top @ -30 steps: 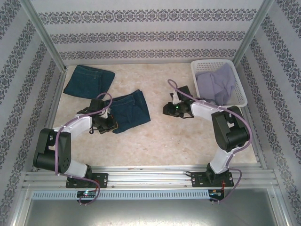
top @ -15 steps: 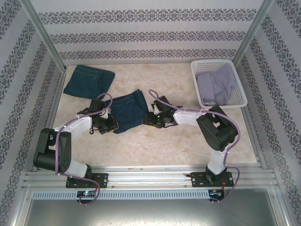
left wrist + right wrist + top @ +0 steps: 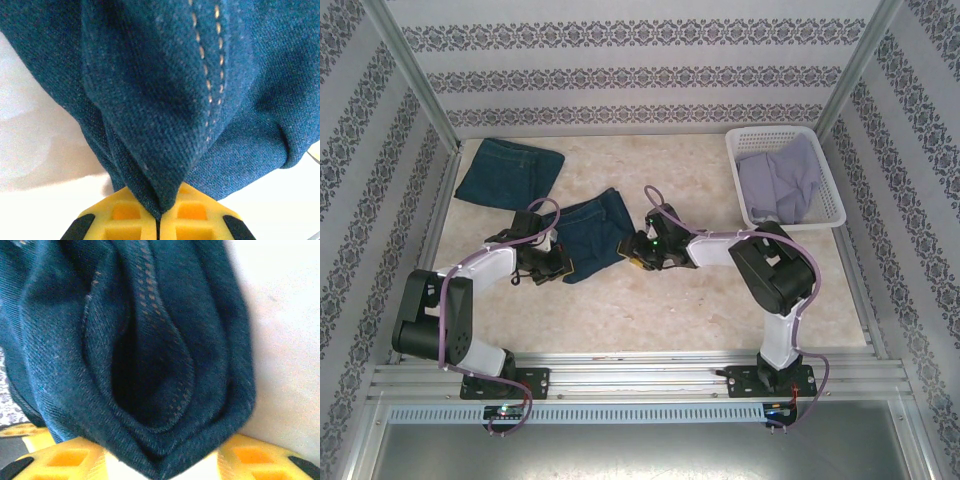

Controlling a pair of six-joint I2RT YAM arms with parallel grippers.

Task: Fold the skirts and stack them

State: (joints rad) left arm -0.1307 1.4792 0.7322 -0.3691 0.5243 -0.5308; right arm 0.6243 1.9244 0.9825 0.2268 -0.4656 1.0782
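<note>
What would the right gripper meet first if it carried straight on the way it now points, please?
The middle denim skirt: its bunched edge lies between the right gripper's open fingers, so it would likely press straight into that cloth.

No lettering, label, brand mark or number can be read on anything here. The denim skirt (image 3: pixel 150 100) carries only rows of tan stitching. The walls (image 3: pixel 620 80) behind the denim skirt carry bands of a repeating floral ornament, not writing.
</note>
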